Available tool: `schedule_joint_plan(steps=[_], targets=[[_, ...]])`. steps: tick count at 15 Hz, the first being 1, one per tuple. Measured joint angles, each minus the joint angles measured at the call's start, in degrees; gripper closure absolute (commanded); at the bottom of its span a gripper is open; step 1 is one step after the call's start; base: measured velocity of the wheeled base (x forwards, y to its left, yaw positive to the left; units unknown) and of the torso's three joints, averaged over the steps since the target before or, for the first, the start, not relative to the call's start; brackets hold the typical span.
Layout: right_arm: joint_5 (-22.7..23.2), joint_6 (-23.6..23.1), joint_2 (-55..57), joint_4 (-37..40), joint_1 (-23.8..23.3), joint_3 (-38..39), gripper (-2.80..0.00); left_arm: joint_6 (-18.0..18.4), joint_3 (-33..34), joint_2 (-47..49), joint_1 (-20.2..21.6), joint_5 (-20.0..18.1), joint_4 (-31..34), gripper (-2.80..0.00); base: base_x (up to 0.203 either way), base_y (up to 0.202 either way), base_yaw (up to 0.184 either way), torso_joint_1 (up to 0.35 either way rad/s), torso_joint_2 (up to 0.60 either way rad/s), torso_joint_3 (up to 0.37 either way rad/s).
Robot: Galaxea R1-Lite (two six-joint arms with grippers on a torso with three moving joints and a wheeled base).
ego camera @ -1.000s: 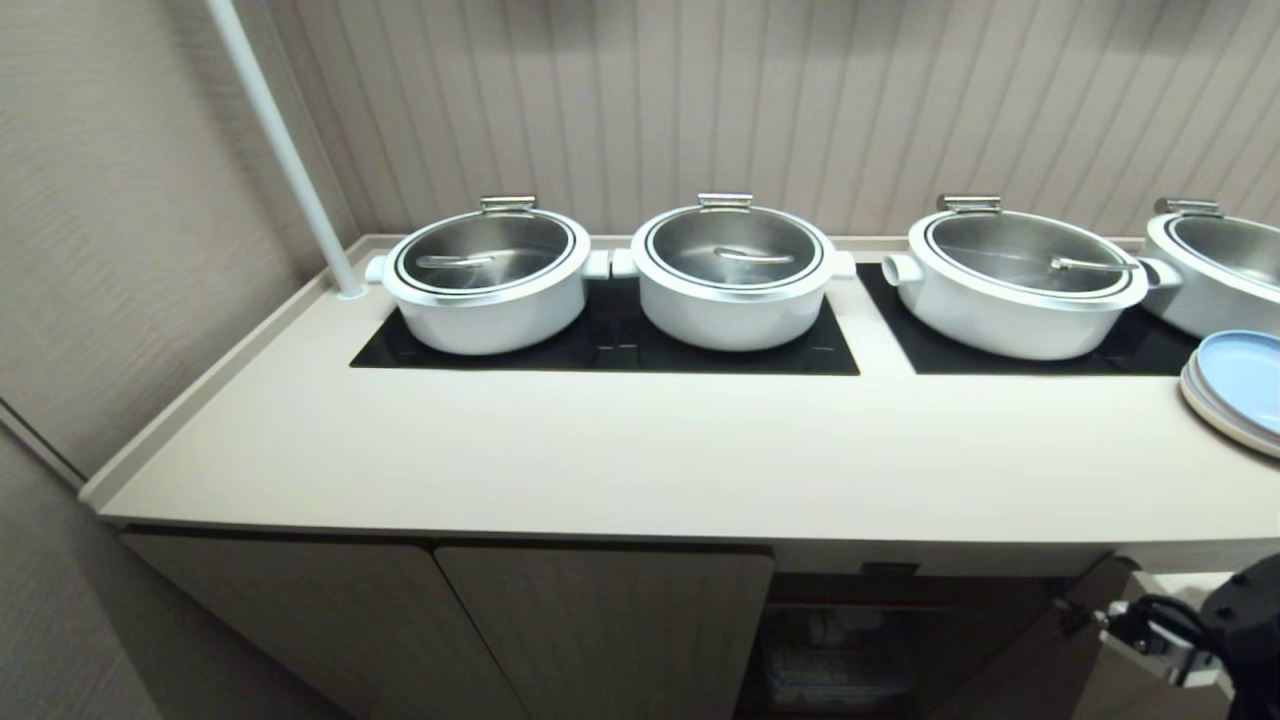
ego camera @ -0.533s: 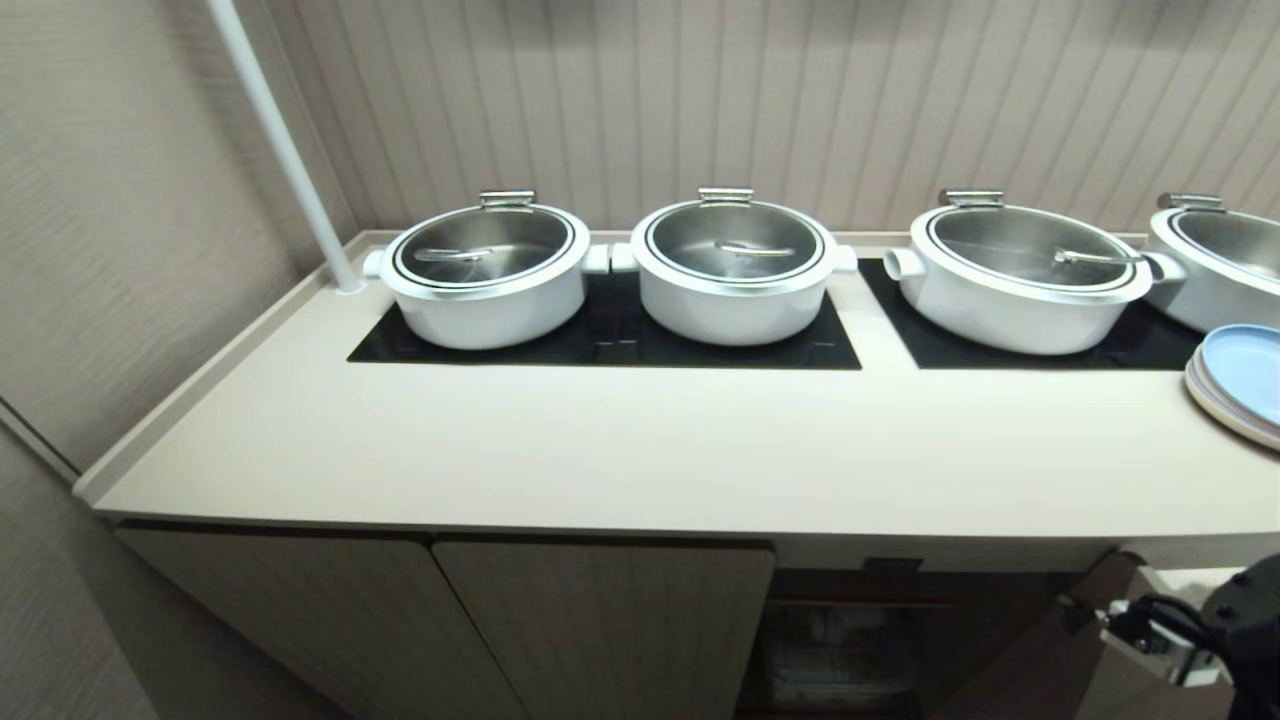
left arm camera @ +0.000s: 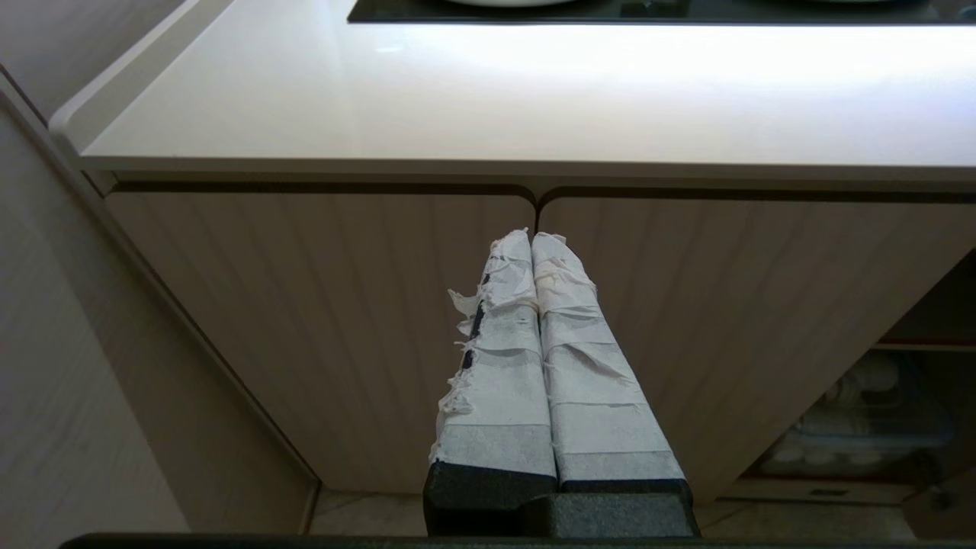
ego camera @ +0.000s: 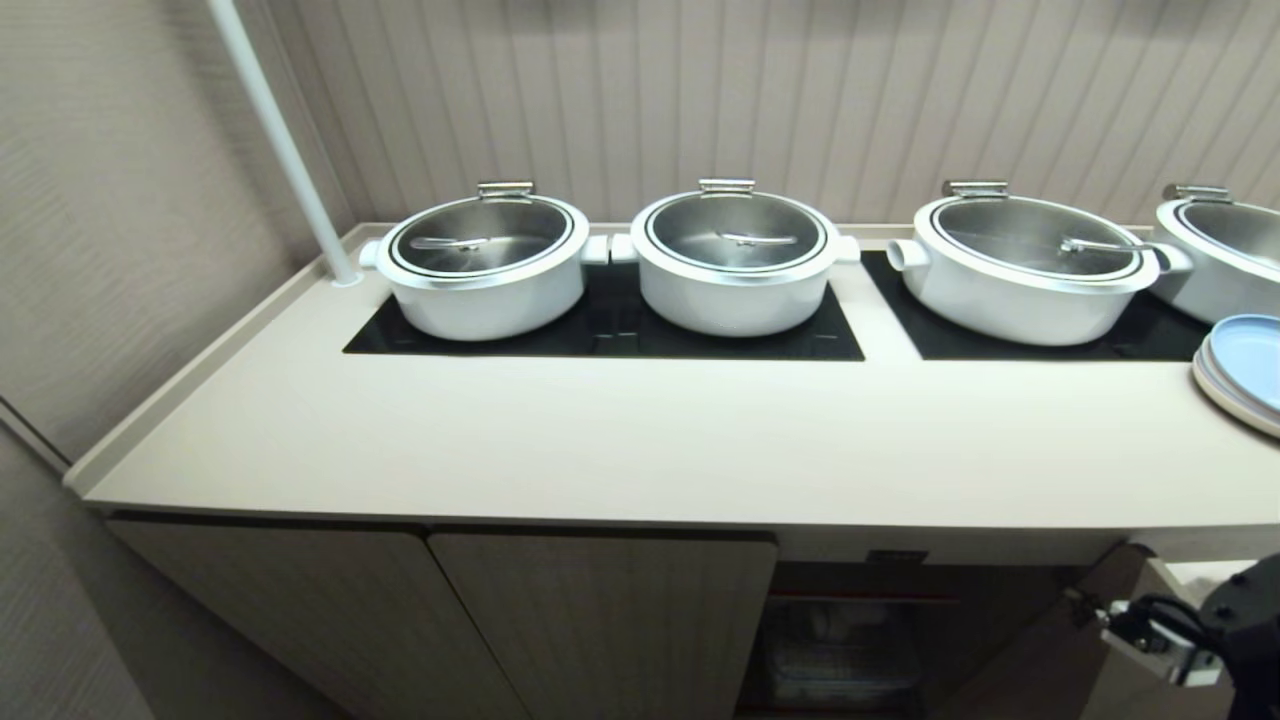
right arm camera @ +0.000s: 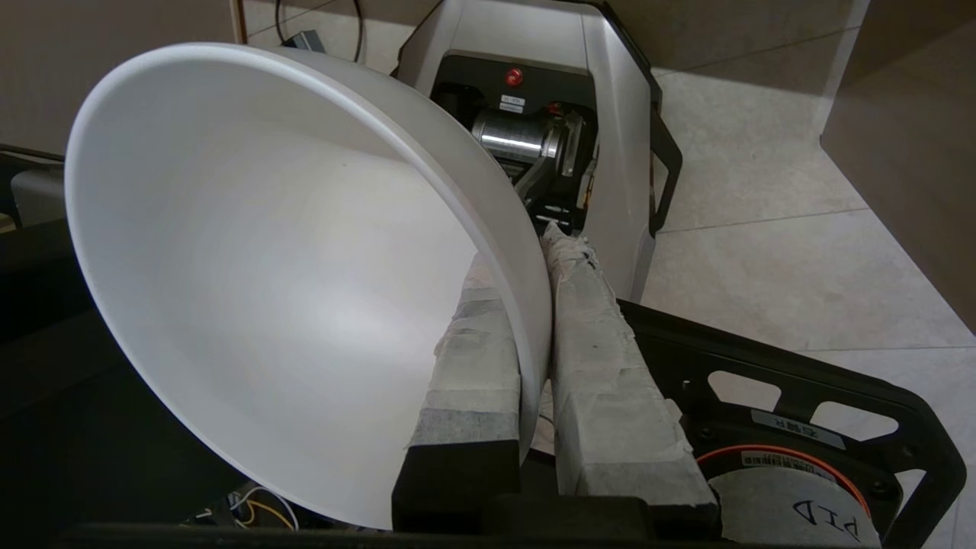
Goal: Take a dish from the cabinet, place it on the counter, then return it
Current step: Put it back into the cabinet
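**Bowl in hand, view shifting**

While the right hand [right arm camera: 534, 305] is pinching the bowl [right arm camera: 290, 274] by its rim, one finger inside and one outside, the head view is shifting so the desk [ego camera: 640, 450] sits higher than a second ago. The bowl is out of the cabinet [ego camera: 850, 640], not yet set down. The left hand [left arm camera: 534, 244] is parked, fingers together, facing the doors.

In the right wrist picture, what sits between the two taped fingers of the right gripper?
The rim of the white bowl: the right gripper is shut on its wall, one finger inside, one outside. The right wrist view shows this.
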Motion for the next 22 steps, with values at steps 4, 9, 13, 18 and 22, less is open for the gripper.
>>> schedule_joint_plan(steps=[4, 9, 13, 18, 22], targets=[[-0.02, 0.05, -0.04, -0.13, 0.04, -0.16, 0.0, -0.02, 0.0, 0.0, 0.0, -0.01, 0.0, 0.0, 0.0, 0.0, 0.0, -0.134, 0.28, 0.145], [-1.49, 0.12, -0.06, 0.02, 0.04, 0.0, 0.0, 0.0, 0.0, 0.0, 0.0, 0.0, 0.0, 0.0, 0.0, 0.0, 0.0, -0.141, 0.3, 0.156], [-1.97, 0.16, -0.12, -0.19, 0.26, 0.44, 0.0, 0.0, 0.0, 0.0, 0.0, 0.0, -0.02, 0.0, 0.0, 0.0, 0.0, -0.143, 0.31, 0.166], [-2.11, 0.16, -0.06, -0.52, 0.81, 0.78, 0.0, -0.02, 0.0, 0.0, 0.0, 0.0, 0.0, 0.0, 0.0, 0.0, 0.0, -0.145, 0.32, 0.177], [-2.17, 0.21, -0.06, -0.46, 1.63, 0.76, 0.0, -0.02, 0.0, 0.0, 0.0, 0.0, 0.0, 0.0, 0.0, 0.0, 0.0, -0.149, 0.35, 0.184]])
